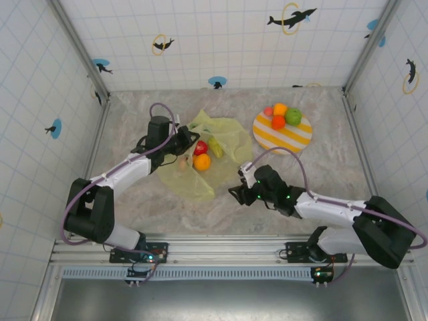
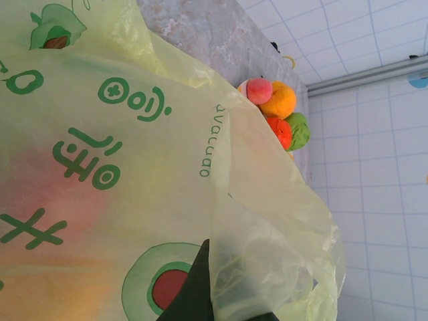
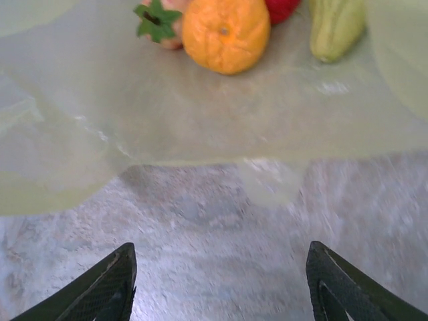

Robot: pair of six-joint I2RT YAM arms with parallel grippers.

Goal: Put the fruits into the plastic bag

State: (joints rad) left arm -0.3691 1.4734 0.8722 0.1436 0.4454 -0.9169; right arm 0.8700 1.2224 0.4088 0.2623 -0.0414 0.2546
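Observation:
The yellow-green plastic bag lies left of centre, and my left gripper is shut on its upper edge, holding the film up. In the bag's mouth lie an orange, a red apple, a long yellow-green fruit and a leafy pink fruit. More fruits sit on the striped plate: a green apple, two oranges and a pink piece. My right gripper hangs open over bare table just short of the bag's near edge, nothing between its fingers.
The table is marbled grey, walled by white tiled panels on three sides. Open tabletop stretches along the near edge by my right arm.

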